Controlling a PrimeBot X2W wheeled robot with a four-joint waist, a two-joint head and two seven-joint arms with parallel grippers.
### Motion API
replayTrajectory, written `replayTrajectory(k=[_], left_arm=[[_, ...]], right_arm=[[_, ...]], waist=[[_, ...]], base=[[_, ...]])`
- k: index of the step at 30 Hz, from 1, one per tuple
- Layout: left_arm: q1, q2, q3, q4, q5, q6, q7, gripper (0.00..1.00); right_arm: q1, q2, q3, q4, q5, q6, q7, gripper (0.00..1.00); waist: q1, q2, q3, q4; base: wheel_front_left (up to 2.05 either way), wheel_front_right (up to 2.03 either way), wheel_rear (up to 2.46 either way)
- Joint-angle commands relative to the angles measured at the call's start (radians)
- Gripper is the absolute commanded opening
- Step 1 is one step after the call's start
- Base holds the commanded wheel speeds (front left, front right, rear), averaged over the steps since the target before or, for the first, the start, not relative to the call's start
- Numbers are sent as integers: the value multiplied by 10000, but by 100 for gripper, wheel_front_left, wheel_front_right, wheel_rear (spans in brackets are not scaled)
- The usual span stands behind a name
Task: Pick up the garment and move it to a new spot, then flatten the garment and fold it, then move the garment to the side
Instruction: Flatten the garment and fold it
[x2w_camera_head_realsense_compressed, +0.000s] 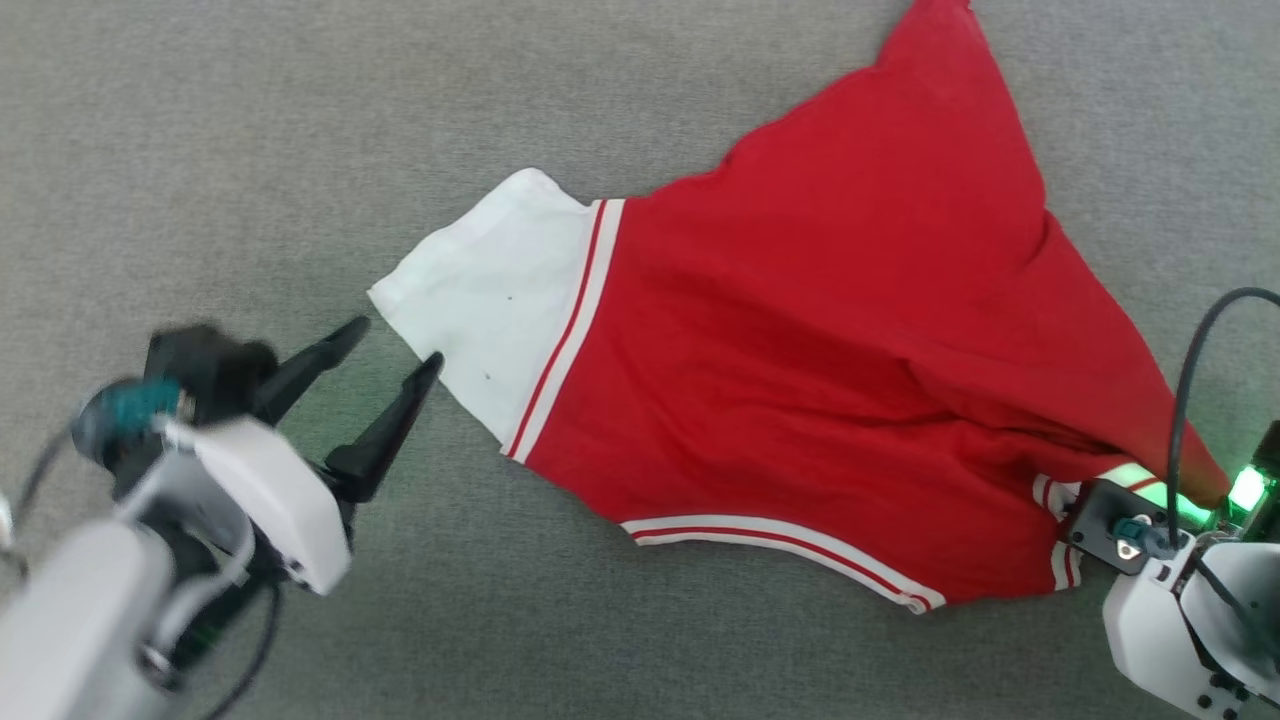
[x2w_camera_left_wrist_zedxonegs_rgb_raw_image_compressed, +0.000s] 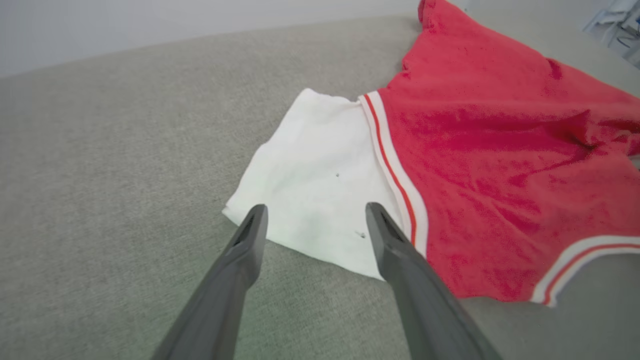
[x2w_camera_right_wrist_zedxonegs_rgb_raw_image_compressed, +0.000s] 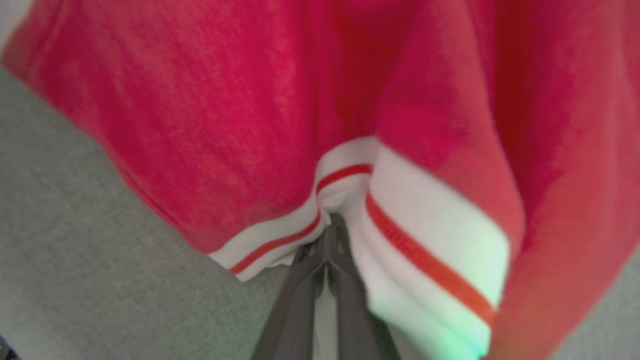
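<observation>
We saw the left gripper (x2w_camera_head_realsense_compressed: 398, 340) held low over the grey woven surface (x2w_camera_head_realsense_compressed: 250, 150). Its pale forearm (x2w_camera_head_realsense_compressed: 70, 600) reached in from the lower left of the head view, and its two dark fingers (x2w_camera_head_realsense_compressed: 385, 430) were spread wide with nothing between them. Just ahead of those fingertips lay the garment (x2w_camera_head_realsense_compressed: 800, 370). Its white end panel (x2w_camera_head_realsense_compressed: 490, 300) sat right in front of the tips, but they did not touch it. Beyond the panel a red-and-white striped band (x2w_camera_head_realsense_compressed: 565, 335) crossed the cloth, and the red body spread away from that hand toward the other arm. The right gripper (x2w_camera_right_wrist_zedxonegs_rgb_raw_image_compressed: 331, 227) was closed tight, its fingers pressed together on a bunched fold of the garment's striped hem (x2w_camera_right_wrist_zedxonegs_rgb_raw_image_compressed: 425, 260), with red fabric draped above and around the tips. In the head view that corner of the garment lay in loose folds at the right gripper. A black cable (x2w_camera_head_realsense_compressed: 1190, 380) looped there, and a green light (x2w_camera_head_realsense_compressed: 1245, 490) tinted the white trim beside it.
</observation>
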Motion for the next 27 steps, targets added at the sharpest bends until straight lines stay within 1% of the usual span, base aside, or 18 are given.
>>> replayTrajectory(k=[1, 3, 5, 7, 9, 12, 16, 20, 23, 26, 27], left_arm=[[-613, 660, -473, -308, -856, 11, 1096, 100], [-1037, 1475, -1172, -457, -1993, 11, 2760, 100], [-1574, 2042, -1525, -492, -3078, 10, 4276, 100], [-2014, 2331, -1646, -258, -3945, 10, 5503, 100], [-2395, 2370, -1796, -58, -4535, 8, 6429, 100], [-2888, 2129, -1815, 372, -5108, 8, 6996, 100], [-3253, 1827, -2010, 907, -5279, 10, 7340, 100], [-3481, 1233, -2420, 1609, -5558, 9, 7776, 100], [-3664, 880, -2614, 1979, -5710, 9, 7797, 100], [-3874, 642, -2851, 2134, -5598, 8, 7843, 100], [-3933, 567, -2889, 2217, -5586, 8, 7774, 91]], right_arm=[[22, 262, 264, 214, -80, -48, 188, 0], [-79, 312, 308, 136, -120, -48, 214, 0], [-205, 344, 351, 108, -141, -30, 232, 0], [-274, 389, 404, 86, -184, -30, 216, 0], [-386, 425, 459, 104, -202, -30, 218, 0], [-488, 515, 482, 121, -218, -30, 264, 0], [-552, 607, 513, 175, -195, -31, 303, 0], [-679, 715, 628, 197, -225, -53, 325, 0], [-809, 748, 708, 227, -221, -53, 302, 0], [-912, 754, 779, 263, -179, -54, 277, 0], [-940, 750, 808, 270, -170, -54, 278, 0]], waist=[[0, -1, 15, -106], [0, -1, 51, -194], [0, -1, 110, -278], [0, -1, 192, -374], [0, -1, 271, -455], [0, -1, 411, -581], [0, -1, 544, -658], [0, -1, 651, -758], [0, -1, 693, -801], [0, -1, 714, -831], [0, -1, 715, -837]], base=[[0, 0, 0], [0, 0, 0], [0, 0, 0], [0, 0, 0], [0, 0, 0], [0, 0, 0], [0, 0, 0], [0, 0, 0], [0, 0, 0], [0, 0, 0], [0, 0, 0]])
